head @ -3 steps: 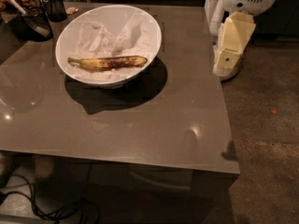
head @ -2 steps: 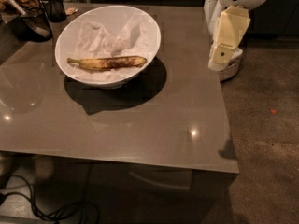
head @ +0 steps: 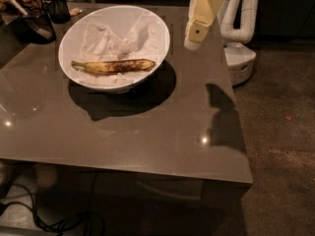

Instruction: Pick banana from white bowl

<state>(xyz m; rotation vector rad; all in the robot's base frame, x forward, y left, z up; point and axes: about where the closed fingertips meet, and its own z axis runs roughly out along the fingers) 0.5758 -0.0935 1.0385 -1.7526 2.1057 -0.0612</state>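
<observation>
The banana [head: 115, 66], yellow with heavy brown spotting, lies lengthwise in the white bowl [head: 67, 42] on crumpled white paper [head: 120, 37]. Its stem points left. The bowl stands on the far left part of the grey table [head: 147, 132]. My cream-coloured gripper [head: 193, 42] hangs above the table just right of the bowl's rim, apart from the bowl and clear of the banana. It holds nothing that I can see.
Dark glass cups [head: 38, 24] and a dark holder [head: 60, 7] stand at the table's far left corner. My white arm [head: 241, 14] and base [head: 239, 60] are beyond the table's right edge. Cables [head: 54, 220] lie on the floor under the front edge.
My gripper has moved left from beyond the table's right edge to over the table, close to the bowl's right rim. The banana and the bowl have not moved.
</observation>
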